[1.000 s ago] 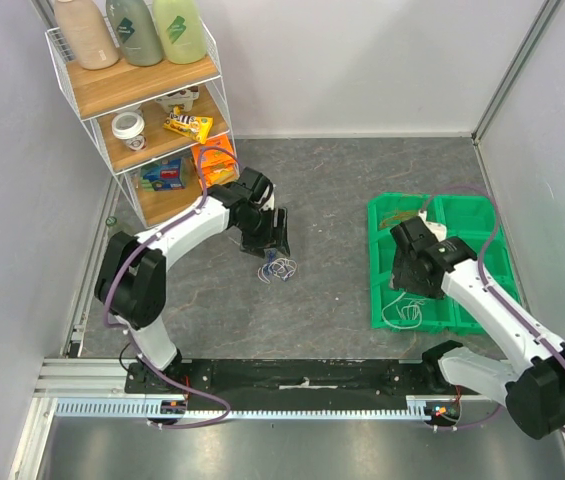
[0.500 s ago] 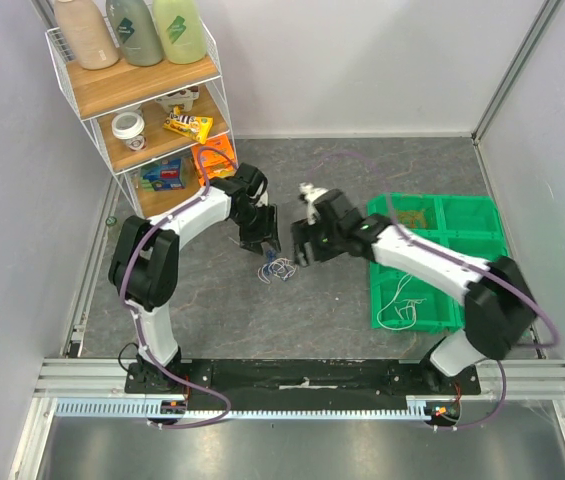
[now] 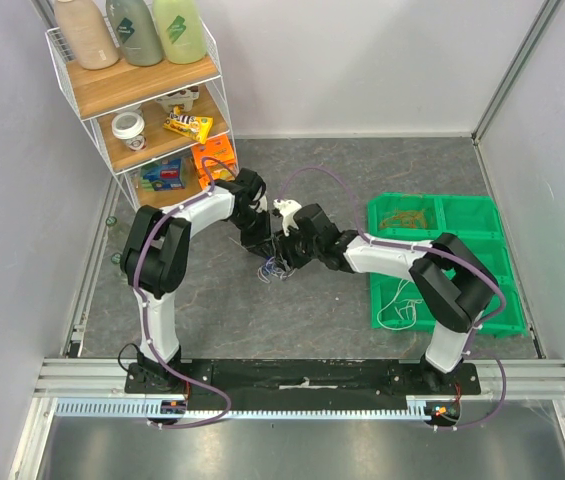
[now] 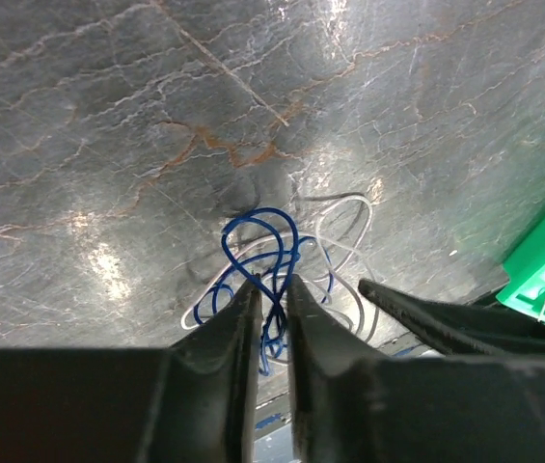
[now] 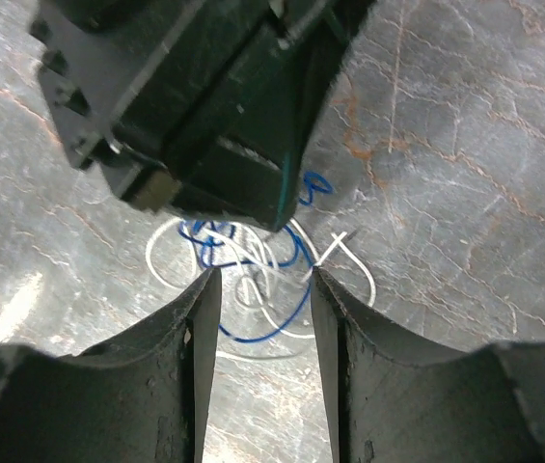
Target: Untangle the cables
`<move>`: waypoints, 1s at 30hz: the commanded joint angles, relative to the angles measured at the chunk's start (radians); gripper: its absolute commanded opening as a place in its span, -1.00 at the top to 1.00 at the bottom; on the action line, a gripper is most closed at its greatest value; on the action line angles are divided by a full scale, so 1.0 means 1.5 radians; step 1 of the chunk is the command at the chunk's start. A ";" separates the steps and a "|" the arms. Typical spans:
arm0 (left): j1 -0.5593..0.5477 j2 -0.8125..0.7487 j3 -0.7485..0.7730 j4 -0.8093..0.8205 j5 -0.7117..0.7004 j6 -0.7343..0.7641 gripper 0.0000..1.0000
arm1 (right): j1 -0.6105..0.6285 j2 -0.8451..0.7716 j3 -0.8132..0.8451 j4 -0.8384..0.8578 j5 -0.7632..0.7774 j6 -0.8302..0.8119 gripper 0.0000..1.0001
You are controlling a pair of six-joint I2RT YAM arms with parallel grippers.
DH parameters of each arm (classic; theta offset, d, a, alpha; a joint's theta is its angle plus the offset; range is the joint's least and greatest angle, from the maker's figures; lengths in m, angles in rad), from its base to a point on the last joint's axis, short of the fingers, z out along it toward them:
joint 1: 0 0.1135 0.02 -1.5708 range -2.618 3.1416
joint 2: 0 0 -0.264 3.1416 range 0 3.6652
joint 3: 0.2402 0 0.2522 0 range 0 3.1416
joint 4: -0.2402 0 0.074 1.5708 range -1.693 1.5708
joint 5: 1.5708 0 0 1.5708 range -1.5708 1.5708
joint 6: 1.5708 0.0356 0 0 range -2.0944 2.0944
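**Cables**. Small blue-and-white tangle lying flat on the grey table, around the middle, with a gripper on each side.

**Left gripper**. Reaches in from the far left. Jaws narrow, with blue loops in the gap between them. Whether they actually bite a strand cannot be told.

**Right gripper**. Reaches in from the right, just beside the left one and over the same tangle. Jaws moderately wide, holding nothing.

**Step in hand (judged).** Two-handed take on the knot.
- Give each gripper its own strand: left on a blue one, right on a white loop at the knot's edge.
- Close fully, since such thin wire is likely to slip.
- Draw the strands apart slowly and low over the table.
- The fingers are crowded, so guard against them knocking together.

**Green tray**. Right side of the table, divided into compartments.
- Far-left compartment: orange cable tangle.
- Near-left compartment: white cable, loosely coiled.
- The rest is partly hidden.

**Wire shelf**. Far-left corner.
- Top: three bottles.
- Middle: a cup and a snack packet.
- Bottom: small boxes, not told apart.
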 commanded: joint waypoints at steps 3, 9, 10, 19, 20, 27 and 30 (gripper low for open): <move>0.005 -0.006 0.028 0.008 0.033 -0.002 0.81 | 0.001 -0.018 -0.032 0.042 0.051 -0.032 -0.03; 0.007 -0.040 0.020 0.005 0.058 -0.007 0.96 | 0.003 -0.010 -0.046 0.063 0.063 -0.024 -0.04; 0.007 -0.046 0.018 0.005 0.065 -0.010 0.96 | 0.004 -0.011 -0.041 0.063 0.063 -0.024 -0.02; 0.007 -0.114 -0.034 0.025 0.085 -0.007 0.97 | 0.026 -0.025 -0.006 0.048 0.075 -0.011 0.73; 0.007 -0.121 -0.039 0.023 0.080 -0.003 0.96 | 0.026 -0.033 -0.010 0.040 0.087 -0.011 0.81; 0.027 -0.205 -0.066 0.005 0.008 0.018 0.96 | 0.026 -0.188 -0.063 -0.033 0.243 0.017 1.00; 0.046 -0.248 -0.062 -0.014 -0.028 0.032 0.97 | 0.025 -0.239 -0.095 -0.072 0.289 0.032 1.00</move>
